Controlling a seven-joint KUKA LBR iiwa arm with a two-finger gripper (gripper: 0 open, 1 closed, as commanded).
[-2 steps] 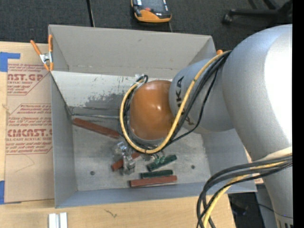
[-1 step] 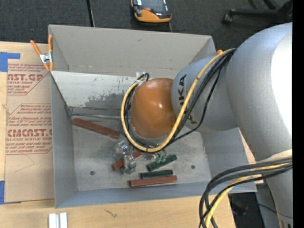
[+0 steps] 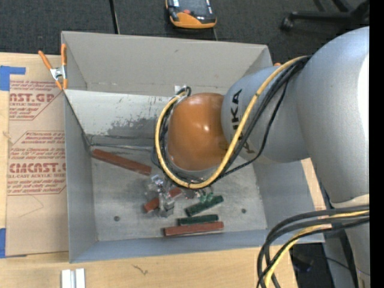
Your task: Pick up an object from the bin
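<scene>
Red-brown small block [image 3: 150, 206] sits beside my claw [image 3: 162, 198], a dark green flat strip [image 3: 204, 204] near its other side. Spread or pinching, I cannot tell.

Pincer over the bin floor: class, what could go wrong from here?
1. The pincer is close beside a small red piece and a green stick; it might push them apart instead of catching one.
2. The flat sticks by the near wall lie side by side in the bin, so a grab might slip.
</scene>
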